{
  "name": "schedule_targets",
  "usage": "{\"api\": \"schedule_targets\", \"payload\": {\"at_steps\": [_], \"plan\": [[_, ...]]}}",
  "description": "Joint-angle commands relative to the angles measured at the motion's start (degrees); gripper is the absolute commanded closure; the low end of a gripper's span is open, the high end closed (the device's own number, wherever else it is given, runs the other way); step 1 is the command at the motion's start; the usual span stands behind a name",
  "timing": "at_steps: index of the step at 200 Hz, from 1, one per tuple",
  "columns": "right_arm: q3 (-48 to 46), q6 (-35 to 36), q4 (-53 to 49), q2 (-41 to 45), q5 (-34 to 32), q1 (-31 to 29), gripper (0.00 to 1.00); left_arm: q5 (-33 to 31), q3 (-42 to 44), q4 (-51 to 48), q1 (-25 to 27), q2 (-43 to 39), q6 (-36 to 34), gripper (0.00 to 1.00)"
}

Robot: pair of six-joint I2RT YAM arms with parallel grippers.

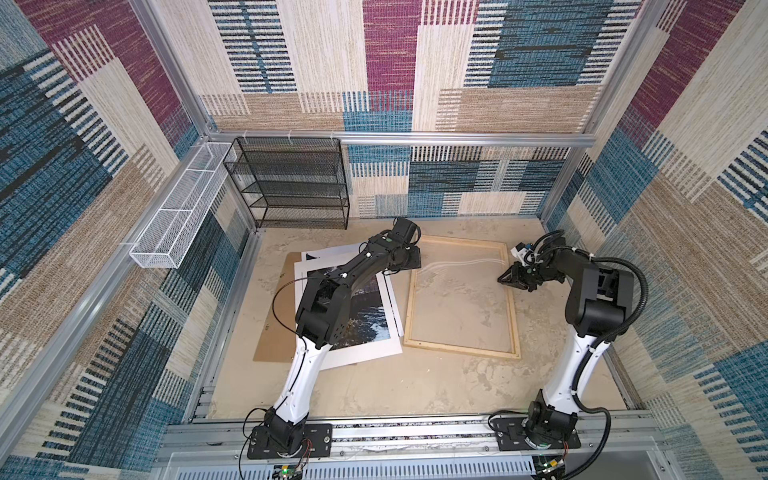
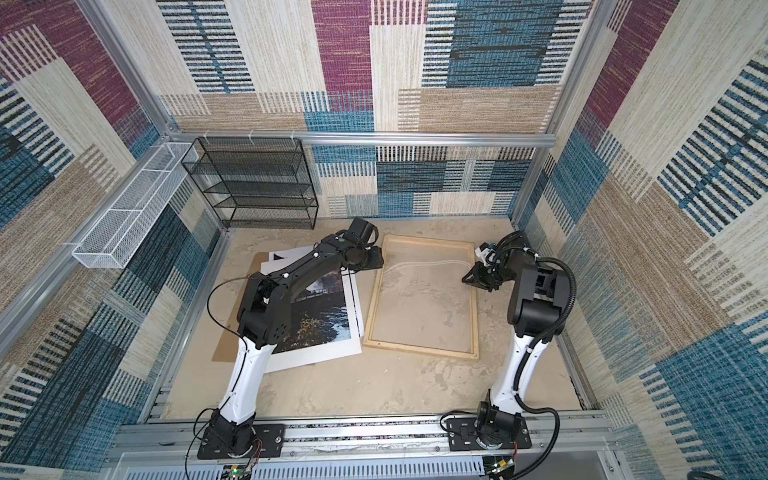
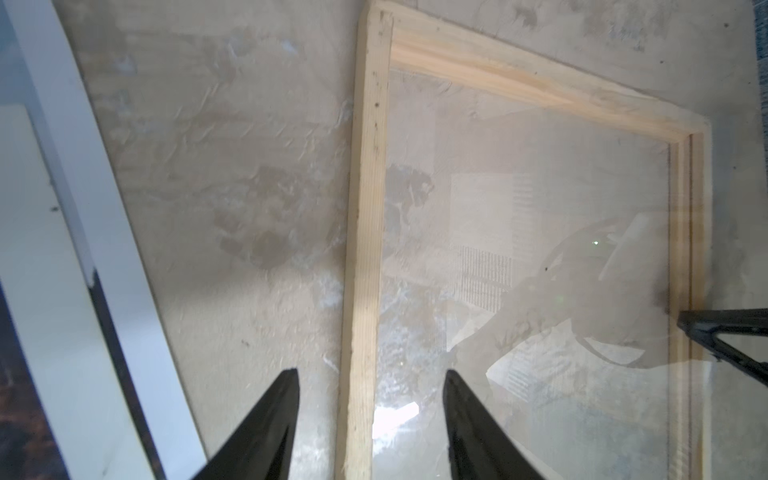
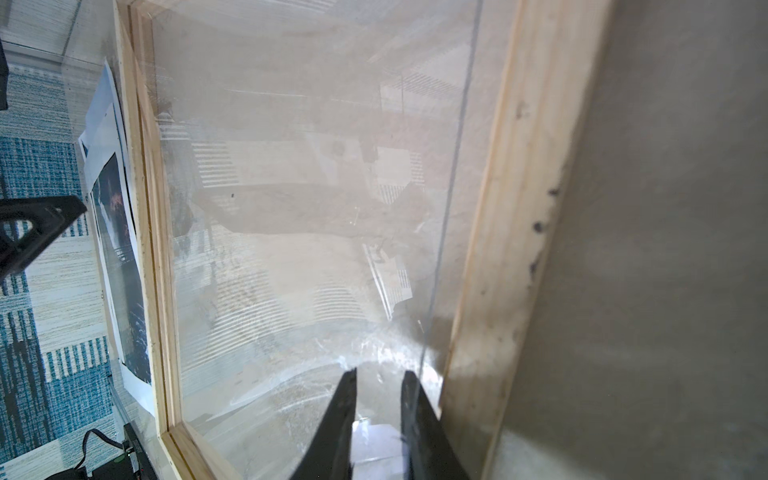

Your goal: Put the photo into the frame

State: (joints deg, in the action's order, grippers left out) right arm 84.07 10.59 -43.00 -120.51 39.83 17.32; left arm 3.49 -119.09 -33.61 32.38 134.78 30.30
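Nothing was framed yet: the flexible waterfall print [image 1: 372, 311] lay beside the pale wooden frame [image 1: 461, 348]. The left end effector [image 3: 370, 372] hung released. The right end effector [image 4: 380, 370] held nothing.

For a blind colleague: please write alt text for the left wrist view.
The open left end effector hovers over a long rail of the pale wooden frame, which lies flat on the beige table, its clear glazing reflecting the room. The photo lies outside the frame; the tip of the right end effector is at the opposite rail.
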Motion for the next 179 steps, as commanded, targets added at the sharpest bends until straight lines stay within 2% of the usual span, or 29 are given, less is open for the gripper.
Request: {"api": "schedule_targets", "payload": {"at_steps": [1, 24, 53, 128, 149, 179], "plan": [[-0.1, 0.8, -0.8, 0.4, -0.7, -0.1, 0.78, 1.9, -7.8, -2.6, -1.0, 4.2, -4.4, 0.41], [-0.2, 0.8, -0.8, 0.3, -0.7, -0.2, 0.78, 1.9, -15.2, -3.1, -1.2, 9.0, -7.2, 0.41], [-0.2, 0.9, -0.8, 0.4, -0.7, -0.1, 0.78, 1.0, -19.8, -3.0, -1.2, 13.6, -9.2, 0.4], [-0.4, 0.9, -0.8, 0.8, -0.8, -0.1, 0.79, -3.5, -20.5, -2.2, 0.0, 16.6, -12.1, 0.41], [-0.5, 1.0, -0.7, 0.8, -0.8, -0.1, 0.79, -6.3, -20.0, -2.2, 1.4, 16.7, -14.8, 0.41], [-0.6, 0.9, -0.7, 0.9, -0.9, -0.1, 0.79, -14.7, -20.2, -3.5, 3.8, 17.2, -18.5, 0.4]]}}
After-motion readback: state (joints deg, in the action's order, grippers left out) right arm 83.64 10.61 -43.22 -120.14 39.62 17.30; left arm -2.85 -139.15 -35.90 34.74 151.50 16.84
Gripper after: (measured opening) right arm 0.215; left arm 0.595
